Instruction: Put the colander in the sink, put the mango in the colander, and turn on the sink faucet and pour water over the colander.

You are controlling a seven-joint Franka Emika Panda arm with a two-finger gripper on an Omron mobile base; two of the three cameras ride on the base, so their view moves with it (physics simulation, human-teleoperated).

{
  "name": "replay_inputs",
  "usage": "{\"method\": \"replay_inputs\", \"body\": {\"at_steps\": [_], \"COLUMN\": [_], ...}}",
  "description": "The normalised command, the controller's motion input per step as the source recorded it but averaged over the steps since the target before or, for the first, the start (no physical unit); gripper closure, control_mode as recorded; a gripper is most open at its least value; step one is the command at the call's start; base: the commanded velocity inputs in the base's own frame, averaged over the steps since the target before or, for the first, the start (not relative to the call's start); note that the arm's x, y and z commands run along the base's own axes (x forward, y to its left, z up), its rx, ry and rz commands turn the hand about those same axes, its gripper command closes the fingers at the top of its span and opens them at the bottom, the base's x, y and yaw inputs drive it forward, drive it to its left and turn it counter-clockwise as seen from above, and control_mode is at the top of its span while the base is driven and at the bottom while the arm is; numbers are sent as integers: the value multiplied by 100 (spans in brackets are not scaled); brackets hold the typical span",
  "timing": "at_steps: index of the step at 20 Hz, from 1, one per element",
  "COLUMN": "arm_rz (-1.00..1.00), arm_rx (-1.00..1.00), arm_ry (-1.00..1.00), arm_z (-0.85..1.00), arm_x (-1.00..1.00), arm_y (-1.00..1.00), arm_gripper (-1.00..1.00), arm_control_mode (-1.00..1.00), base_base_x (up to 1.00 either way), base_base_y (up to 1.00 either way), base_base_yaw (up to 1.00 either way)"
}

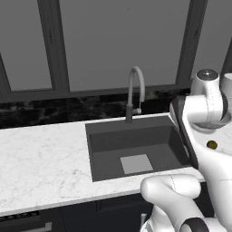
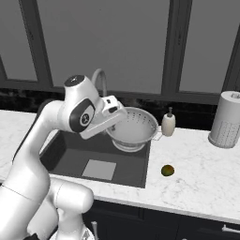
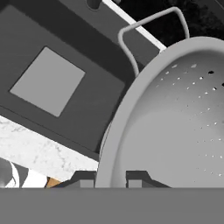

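Colander held over the sink's right edge

The gripper pinches the colander rim above the sink; the mango lies on the counter. No readable writing.

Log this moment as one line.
pincer: shut on colander rim | colander: held over sink right edge | mango: on counter | faucet: off

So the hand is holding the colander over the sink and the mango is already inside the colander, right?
Not quite. The hand does hold the colander by its rim over the sink, but the mango is not inside it. The right base view shows it lying on the counter, right of the sink.
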Motion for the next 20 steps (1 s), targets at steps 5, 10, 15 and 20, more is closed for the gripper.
{"method": "replay_inputs", "body": {"at_steps": [5, 10, 15, 20], "arm_rz": [22, 27, 28, 13], "arm_rx": [0, 0, -1, -1], "arm_ry": [7, 1, 3, 0], "arm_z": [-15, -40, -41, -35], "arm_x": [-19, -71, -21, 11], "arm_y": [67, 66, 98, 73], "arm_gripper": [100, 100, 100, 100], "arm_control_mode": [-100, -100, -100, -100], "base_base_x": [0, 0, 0, 0], "base_base_y": [0, 0, 0, 0], "base_base_yaw": [0, 0, 0, 0]}}
